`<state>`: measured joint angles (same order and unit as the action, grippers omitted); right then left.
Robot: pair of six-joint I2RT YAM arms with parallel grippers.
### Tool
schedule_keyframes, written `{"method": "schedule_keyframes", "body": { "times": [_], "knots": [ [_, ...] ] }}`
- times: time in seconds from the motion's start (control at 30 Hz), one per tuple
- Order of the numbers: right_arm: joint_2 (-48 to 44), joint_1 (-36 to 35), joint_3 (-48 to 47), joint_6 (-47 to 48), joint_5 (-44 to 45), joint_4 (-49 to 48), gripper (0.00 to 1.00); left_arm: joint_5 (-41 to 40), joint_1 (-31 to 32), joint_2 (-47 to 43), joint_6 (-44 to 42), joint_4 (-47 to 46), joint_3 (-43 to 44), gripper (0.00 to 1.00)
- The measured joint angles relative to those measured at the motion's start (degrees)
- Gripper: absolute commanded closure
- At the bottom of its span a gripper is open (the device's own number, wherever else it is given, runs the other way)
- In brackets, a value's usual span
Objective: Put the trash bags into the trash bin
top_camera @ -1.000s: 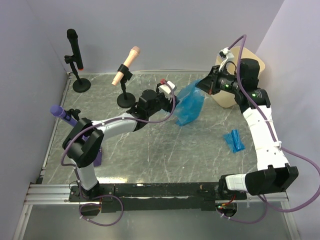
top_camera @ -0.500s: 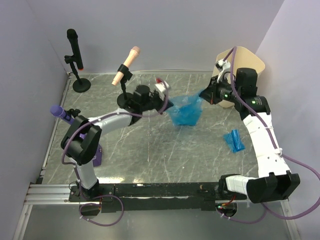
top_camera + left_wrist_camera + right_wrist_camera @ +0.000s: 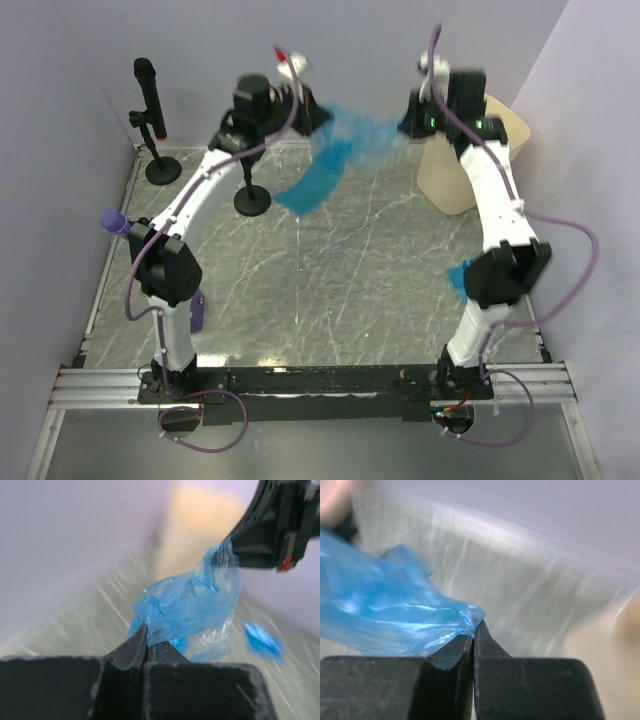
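A blue trash bag (image 3: 345, 140) hangs in the air, stretched between both grippers, with one end drooping to the left. My left gripper (image 3: 312, 118) is shut on its left part; in the left wrist view the jaws (image 3: 146, 640) pinch the crumpled blue film (image 3: 185, 605). My right gripper (image 3: 405, 125) is shut on the bag's right end, seen pinched in the right wrist view (image 3: 474, 632). The cream trash bin (image 3: 470, 165) stands at the back right, just right of the right gripper. A second, folded blue trash bag (image 3: 459, 280) lies on the table, partly hidden by the right arm.
A black microphone (image 3: 147, 95) on a stand is at the back left. A round stand base (image 3: 252, 201) sits below the left arm. A purple microphone (image 3: 116, 222) is at the left edge. Walls close the back and both sides.
The left arm has risen high, and both arms have moved toward the back wall. The left gripper has shut on the bag. The bag is lifted off the table and stretched between the two grippers.
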<state>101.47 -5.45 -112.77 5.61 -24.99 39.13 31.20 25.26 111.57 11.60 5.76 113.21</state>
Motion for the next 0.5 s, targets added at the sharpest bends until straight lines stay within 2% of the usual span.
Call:
{"method": "schedule_keyframes", "body": {
  "times": [0.07,0.13,0.17,0.27,0.37,0.43,0.5],
  "knots": [
    [7.6,-0.3,-15.5,0.0,1.0,-1.8,1.0,-4.8,-1.3,1.4,-0.2,-0.5,8.1,0.99],
    [8.5,-0.8,-20.9,-0.1,1.7,-6.9,1.0,-10.4,-2.8,0.0,-1.2,-6.3,10.3,0.99],
    [7.1,-1.3,-20.5,0.1,1.9,-10.0,1.0,-12.1,-3.2,-1.1,-1.8,-9.3,9.9,0.99],
    [-4.0,-5.5,-8.3,4.2,3.3,-28.7,1.0,-18.3,-2.2,-6.1,-8.3,-23.2,6.8,0.99],
    [-15.2,-12.5,5.4,11.5,4.8,-45.6,1.0,-22.0,4.0,-11.5,-20.4,-39.9,0.5,0.99],
    [-20.9,-16.6,13.4,15.3,5.2,-54.1,1.0,-22.2,9.5,-16.0,-28.8,-52.5,-8.6,0.99],
    [-26.6,-17.4,23.8,18.1,6.9,-59.8,1.0,-21.4,13.9,-20.1,-35.9,-61.5,-20.3,0.99]
  ]
}}
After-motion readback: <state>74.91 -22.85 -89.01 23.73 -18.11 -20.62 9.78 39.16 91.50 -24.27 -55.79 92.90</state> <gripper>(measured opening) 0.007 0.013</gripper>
